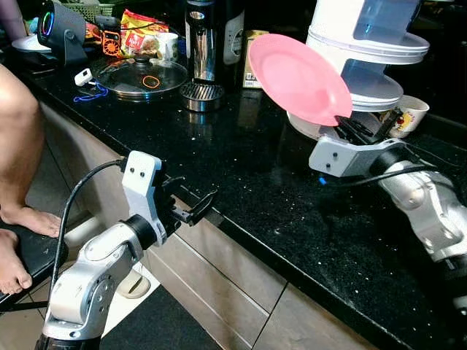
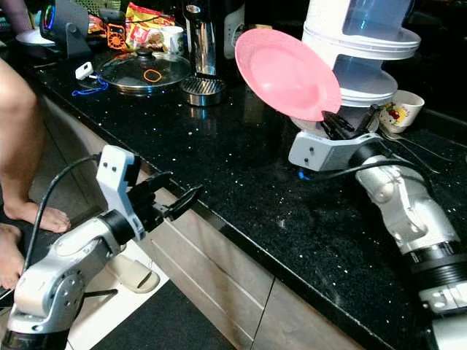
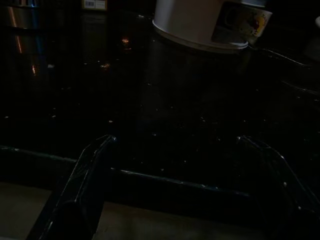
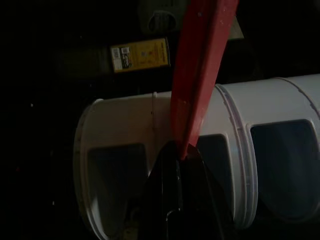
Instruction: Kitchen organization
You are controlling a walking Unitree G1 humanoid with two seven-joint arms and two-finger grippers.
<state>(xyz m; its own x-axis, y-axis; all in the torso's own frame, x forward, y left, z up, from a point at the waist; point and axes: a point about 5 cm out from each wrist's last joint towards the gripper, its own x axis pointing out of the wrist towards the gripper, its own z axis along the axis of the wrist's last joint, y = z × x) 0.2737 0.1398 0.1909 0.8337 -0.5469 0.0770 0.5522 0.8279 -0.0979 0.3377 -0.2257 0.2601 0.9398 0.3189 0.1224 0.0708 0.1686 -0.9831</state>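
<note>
My right gripper is shut on the lower rim of a pink plate, held tilted in the air above the black counter. In the right wrist view the pink plate runs edge-on out of the pinched fingertips. Right behind it stands a white tiered storage tower with clear windows. My left gripper hovers open at the counter's front edge, holding nothing; its fingers frame the dark counter in the left wrist view.
A printed mug stands to the right of the tower. At the back are a coffee machine with its round metal drip tray, a glass pot lid and snack packets. A person's bare legs stand at the left.
</note>
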